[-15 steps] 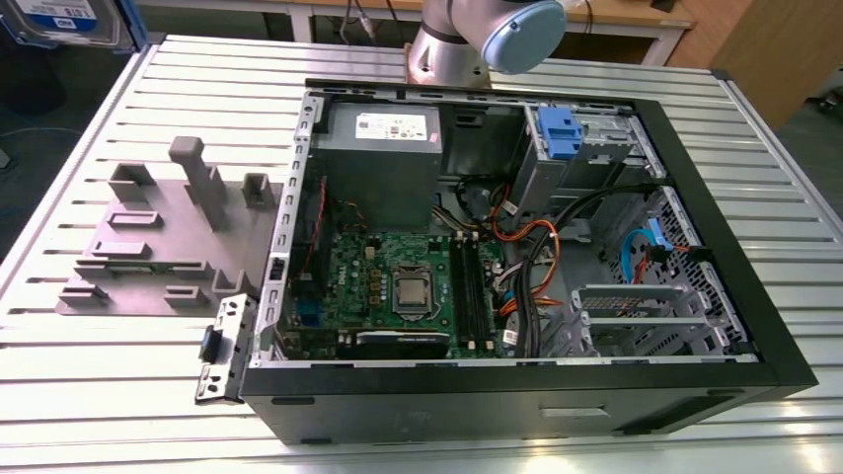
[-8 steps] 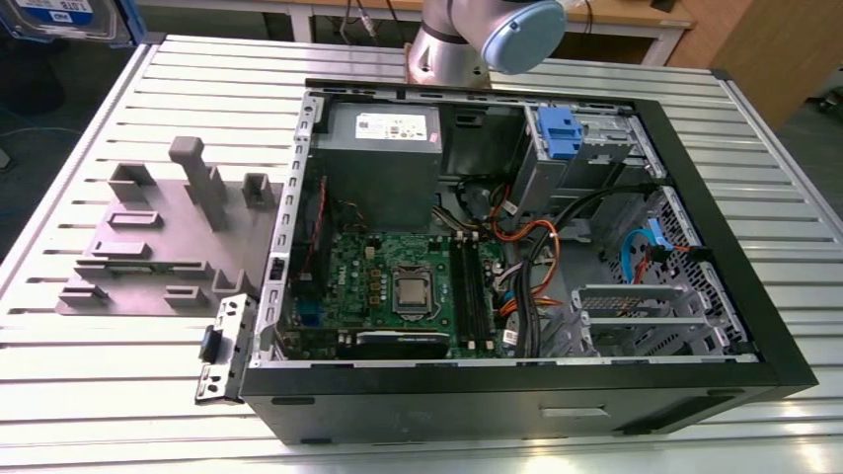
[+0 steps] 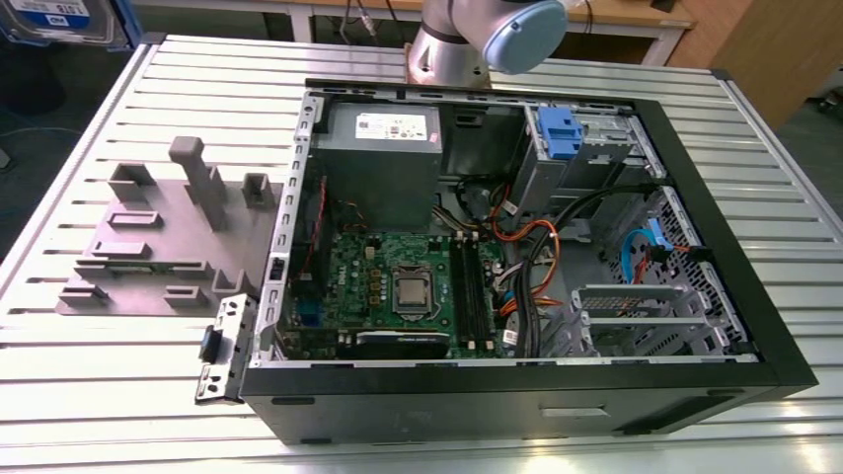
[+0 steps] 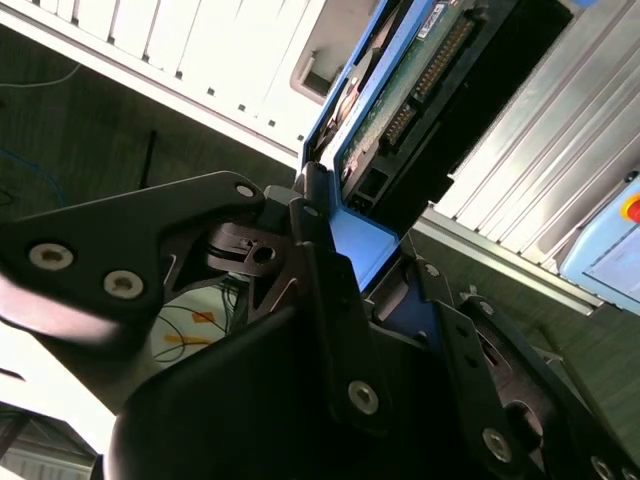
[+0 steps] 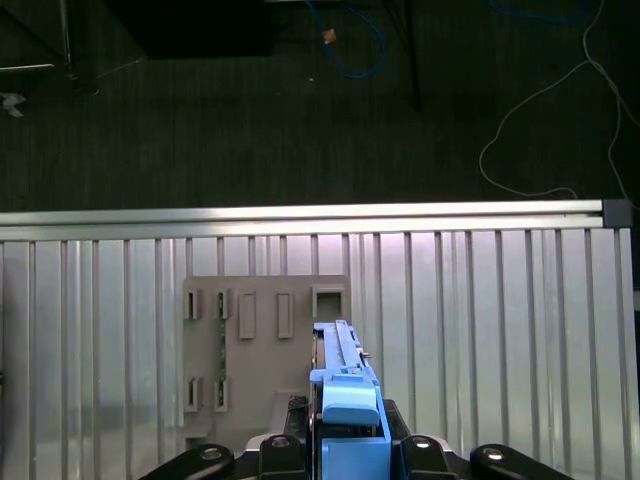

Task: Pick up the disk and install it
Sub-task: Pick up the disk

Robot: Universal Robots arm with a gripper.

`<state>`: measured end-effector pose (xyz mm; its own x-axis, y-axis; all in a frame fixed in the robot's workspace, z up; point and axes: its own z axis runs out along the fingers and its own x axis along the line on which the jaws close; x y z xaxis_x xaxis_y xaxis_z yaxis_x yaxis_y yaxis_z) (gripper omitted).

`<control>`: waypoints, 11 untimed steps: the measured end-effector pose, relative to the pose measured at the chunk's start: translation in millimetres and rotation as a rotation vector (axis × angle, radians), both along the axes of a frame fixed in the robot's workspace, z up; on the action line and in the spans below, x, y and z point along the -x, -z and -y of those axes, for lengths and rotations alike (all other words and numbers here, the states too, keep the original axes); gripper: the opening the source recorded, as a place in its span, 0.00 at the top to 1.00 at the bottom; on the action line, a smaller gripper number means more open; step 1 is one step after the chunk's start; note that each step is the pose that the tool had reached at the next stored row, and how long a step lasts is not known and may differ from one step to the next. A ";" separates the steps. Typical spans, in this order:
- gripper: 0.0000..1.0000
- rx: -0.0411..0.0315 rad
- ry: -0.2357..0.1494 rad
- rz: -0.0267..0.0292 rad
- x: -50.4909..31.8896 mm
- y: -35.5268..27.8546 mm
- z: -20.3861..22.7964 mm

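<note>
- The gripper [image 4: 375, 265] is seen closed on the disk [image 4: 415, 75]. The bright blue carrier is clamped between the jaws, and the drive is held on edge.
- In the first wrist view the disk is carried above the grey stepped fixture [image 5: 265, 345], near the edge of the worktop [image 5: 500, 330], beyond which the floor lies.
- A slip is judged the chief risk. Only the plastic carrier appears to be gripped, so a tilt or jolt could let the drive twist in the jaws. It could also drop onto the fixture or past the worktop edge.
- A snag is judged possible inside the computer case [image 3: 527, 247]. Orange cables [image 3: 520, 232] are strung near the drive bay [image 3: 619, 138], in the middle and right of the case. The blue bracket [image 3: 560, 133] fixed there could also be struck.
- Open room is offered above the bare slats around fixture and case. The case walls and the fixture's upright posts are judged the edges to be cleared.
</note>
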<state>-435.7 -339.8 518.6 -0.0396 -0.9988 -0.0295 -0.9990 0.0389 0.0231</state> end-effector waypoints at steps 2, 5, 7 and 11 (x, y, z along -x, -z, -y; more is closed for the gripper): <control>0.63 0.0000 0.000 0.0001 0.0 0.0 2.4; 0.63 -0.0001 0.000 0.0002 0.0 0.1 4.0; 0.63 -0.0001 0.000 0.0002 -0.7 0.1 4.2; 0.63 0.0000 0.000 0.0002 -4.6 0.1 4.2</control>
<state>-431.1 -344.0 518.6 -0.0396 -0.9988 -0.0296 -0.9990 0.0390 0.0230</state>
